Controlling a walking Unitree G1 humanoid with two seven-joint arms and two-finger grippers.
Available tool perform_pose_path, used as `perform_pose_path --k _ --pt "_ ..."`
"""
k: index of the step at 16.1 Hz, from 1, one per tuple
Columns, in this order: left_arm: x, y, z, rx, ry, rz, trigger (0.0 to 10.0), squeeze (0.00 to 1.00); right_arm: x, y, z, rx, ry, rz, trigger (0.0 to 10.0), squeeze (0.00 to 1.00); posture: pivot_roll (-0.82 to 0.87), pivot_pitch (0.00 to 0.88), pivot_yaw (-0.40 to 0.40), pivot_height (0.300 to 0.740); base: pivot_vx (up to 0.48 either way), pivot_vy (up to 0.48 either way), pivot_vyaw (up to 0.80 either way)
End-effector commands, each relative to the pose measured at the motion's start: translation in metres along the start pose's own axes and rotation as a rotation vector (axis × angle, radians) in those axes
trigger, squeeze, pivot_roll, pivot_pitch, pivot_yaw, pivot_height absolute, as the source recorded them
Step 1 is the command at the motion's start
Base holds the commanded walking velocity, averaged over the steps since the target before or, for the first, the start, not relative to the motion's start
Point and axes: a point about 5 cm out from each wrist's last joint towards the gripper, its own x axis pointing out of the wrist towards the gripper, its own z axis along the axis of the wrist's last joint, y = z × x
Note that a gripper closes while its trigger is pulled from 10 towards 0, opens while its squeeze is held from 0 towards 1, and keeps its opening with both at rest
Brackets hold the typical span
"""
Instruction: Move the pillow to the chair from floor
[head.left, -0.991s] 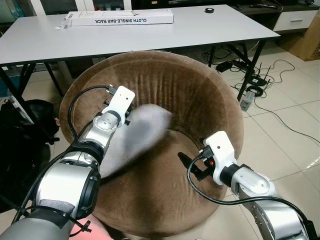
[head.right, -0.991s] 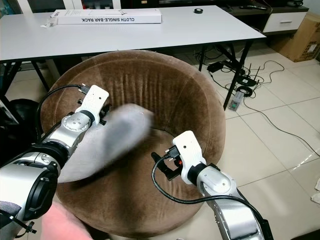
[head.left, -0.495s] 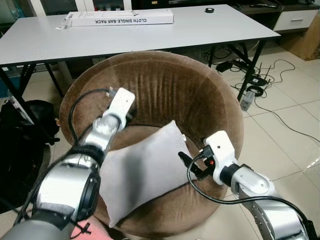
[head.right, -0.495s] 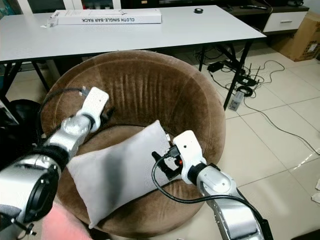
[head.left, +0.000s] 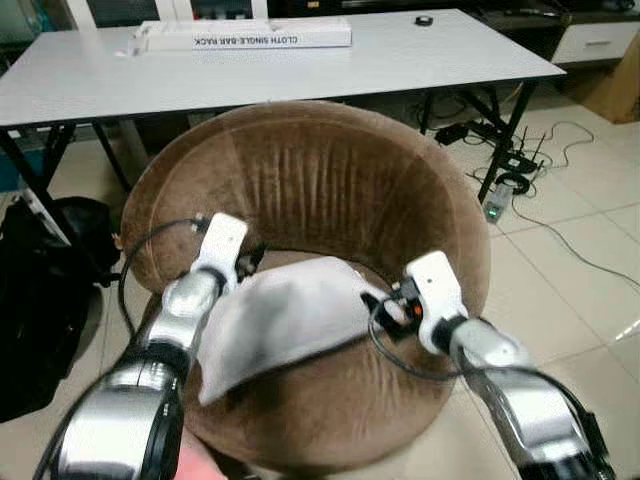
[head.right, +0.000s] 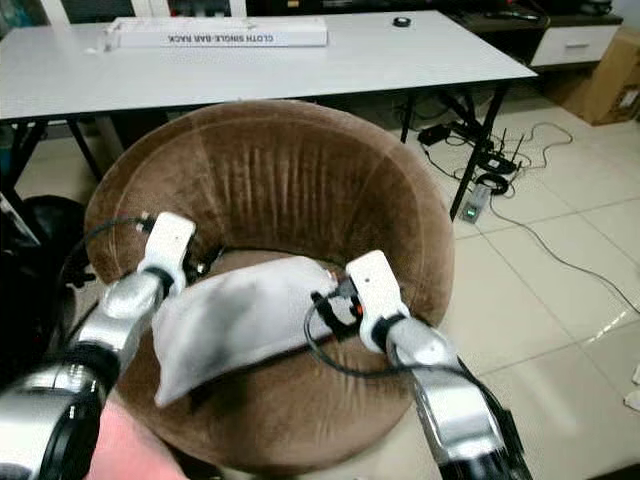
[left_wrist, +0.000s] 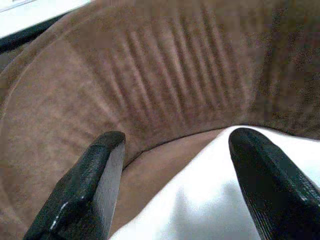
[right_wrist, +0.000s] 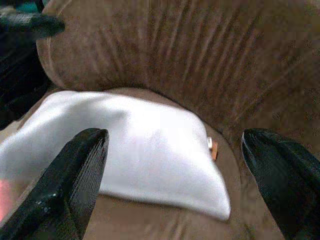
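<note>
- The pillow (head.left: 285, 315) lay on the seat of the round brown chair (head.left: 310, 180), no longer on the floor; judged from this, the move itself looked essentially complete.
- What seemed left was for both arms to draw clear, and perhaps to settle the pillow flatter against the seat.
- The left gripper (left_wrist: 175, 185) sat at the pillow's end nearest the chair's left rim, its fingers (left_wrist: 92, 185) spread wide, one resting over the white fabric and nothing pinched between them.
- The right gripper (right_wrist: 175, 180) hovered at the pillow's opposite end near the chair's right rim, fingers (right_wrist: 65, 185) likewise parted and holding nothing.
- The pillow looked pale grey to white, soft and slightly humped in the middle, lying aslant across the seat, one corner toward the front edge.
- A small orange tag (right_wrist: 213, 148) showed at its corner near the backrest.
- Behind the chair stood a grey table (head.left: 400, 60) carrying a long white box (head.left: 245, 36).
</note>
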Motion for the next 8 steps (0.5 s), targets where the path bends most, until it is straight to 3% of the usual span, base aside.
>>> perform_pose_path --k 1,3,5,6,7,8 --pt "-0.008 -0.008 -0.007 0.011 -0.026 -0.058 10.0 0.00 0.005 -0.001 -0.005 -0.039 0.006 0.006 10.0 0.00 0.02 0.000 -0.011 0.740 0.000 0.000 0.00" --pt "-0.027 -0.020 -0.036 -0.019 0.034 -0.063 10.0 0.00 0.011 -0.002 -0.011 -0.043 0.014 0.015 10.0 0.00 0.04 0.000 -0.014 0.740 0.000 0.000 0.00" --pt "-0.038 -0.022 -0.054 -0.054 0.094 -0.051 10.0 0.00 0.014 -0.003 -0.014 -0.067 0.023 0.024 10.0 0.00 0.04 0.000 -0.011 0.740 0.000 0.000 0.00" --pt "-0.047 -0.028 -0.069 -0.054 0.161 -0.096 10.0 0.79 0.016 -0.004 -0.016 -0.080 0.025 0.031 10.0 0.00 0.04 0.000 -0.011 0.740 0.000 0.000 0.00" --pt "-0.056 -0.043 -0.084 -0.009 0.239 -0.246 10.0 0.71 0.018 -0.005 -0.015 -0.086 0.020 0.034 10.0 0.00 0.04 0.000 -0.013 0.740 0.000 0.000 0.00" --pt "-0.062 -0.054 -0.092 0.007 0.289 -0.339 10.0 0.31 0.020 -0.005 -0.016 -0.081 0.017 0.048 10.0 0.00 0.04 0.000 -0.013 0.740 0.000 0.000 0.00"
